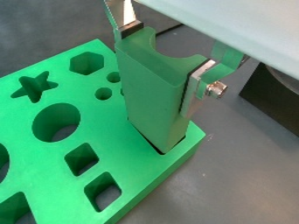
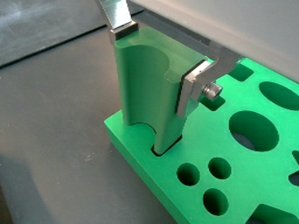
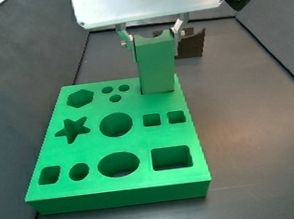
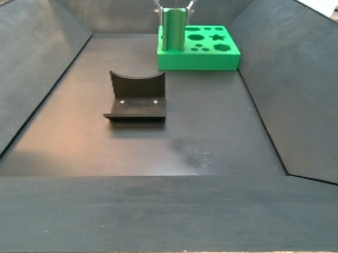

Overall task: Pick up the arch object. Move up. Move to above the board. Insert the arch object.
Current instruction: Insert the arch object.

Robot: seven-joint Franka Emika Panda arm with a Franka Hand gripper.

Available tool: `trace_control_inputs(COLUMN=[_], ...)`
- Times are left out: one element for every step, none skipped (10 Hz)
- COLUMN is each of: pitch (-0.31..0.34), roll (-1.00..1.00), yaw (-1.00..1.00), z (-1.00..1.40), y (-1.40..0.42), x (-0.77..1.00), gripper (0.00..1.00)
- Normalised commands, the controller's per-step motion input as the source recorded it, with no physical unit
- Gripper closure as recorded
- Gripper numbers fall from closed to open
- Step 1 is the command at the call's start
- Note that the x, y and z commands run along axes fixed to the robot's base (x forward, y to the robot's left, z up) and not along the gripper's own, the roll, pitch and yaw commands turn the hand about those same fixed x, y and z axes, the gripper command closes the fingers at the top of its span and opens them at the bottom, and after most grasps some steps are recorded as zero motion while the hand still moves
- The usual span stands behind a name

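Observation:
The arch object (image 1: 152, 87) is a tall bright green block standing upright, its curved groove running down the length of one side. My gripper (image 1: 158, 59) is shut on it near the top, one silver finger on each side; this shows in both wrist views (image 2: 158, 57). The block's lower end sits in a cut-out at a corner of the board (image 1: 140, 175), a flat green slab with star, hexagon, circle and square holes. Both side views show the arch object (image 3: 154, 65) (image 4: 171, 30) rising from the board (image 3: 120, 190) (image 4: 199, 61) under the gripper (image 3: 152, 32).
The dark fixture (image 4: 134, 96) stands on the dark floor well apart from the board, and part of it shows behind the arch object in a side view (image 3: 193, 40). Sloping dark walls (image 4: 53, 79) enclose the floor.

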Motion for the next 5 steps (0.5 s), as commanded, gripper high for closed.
trace_control_inputs(pitch=[-0.043, -0.021, -0.037, -0.050, 0.000], roll=[-0.09, -0.12, -0.16, -0.15, 0.00], yaw=[-0.09, -0.16, -0.29, -0.27, -0.10], z=[-0.33, -0.20, -0.05, -0.07, -0.37], y=[0.01, 0.05, 0.00, 0.00, 0.00], x=[-0.01, -0.09, -0.12, -0.11, 0.00], gripper=[1.00, 1.00, 1.00, 1.00, 1.00])
